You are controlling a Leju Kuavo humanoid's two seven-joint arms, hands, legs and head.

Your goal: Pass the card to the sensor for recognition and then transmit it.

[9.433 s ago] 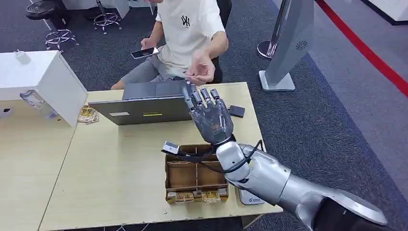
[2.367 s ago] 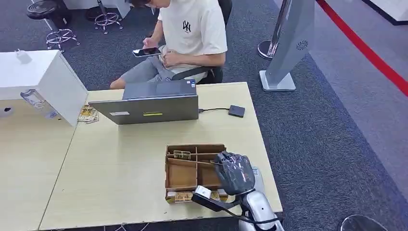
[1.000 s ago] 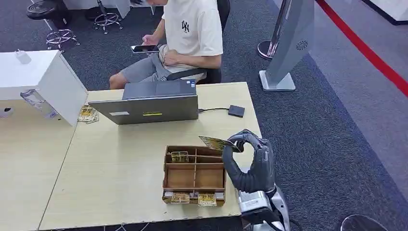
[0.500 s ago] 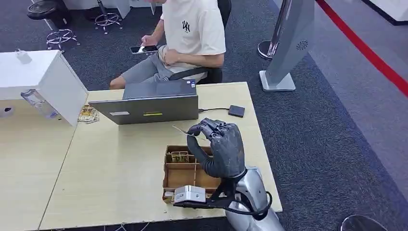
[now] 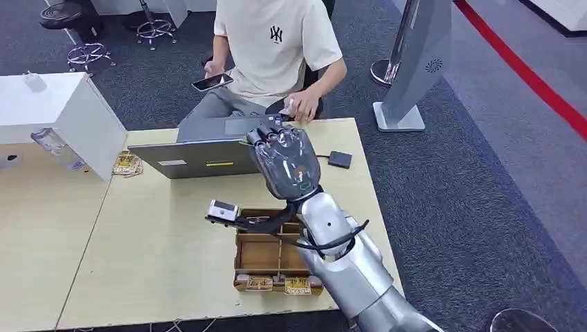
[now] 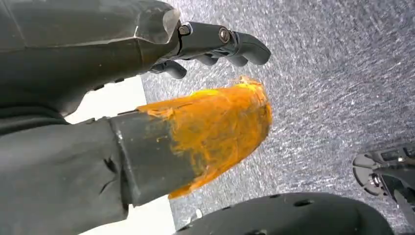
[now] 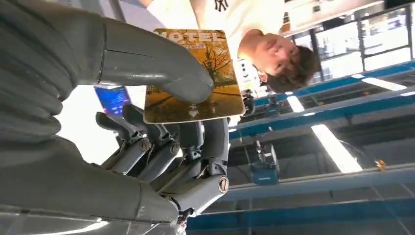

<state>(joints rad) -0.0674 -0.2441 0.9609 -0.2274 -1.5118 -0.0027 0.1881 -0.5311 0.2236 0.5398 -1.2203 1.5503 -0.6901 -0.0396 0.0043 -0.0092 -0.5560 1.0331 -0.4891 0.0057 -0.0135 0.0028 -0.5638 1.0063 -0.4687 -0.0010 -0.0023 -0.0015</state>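
Now the right hand has swung up from the wooden tray toward the person, the card (pinched under its thumb) offered for handover, while the left hand hangs slack, holding nothing.

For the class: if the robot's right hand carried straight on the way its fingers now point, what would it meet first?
Probably the person's hand just past the table's far edge: the right hand, holding the card, points up over the laptop toward it. Depth is uncertain.
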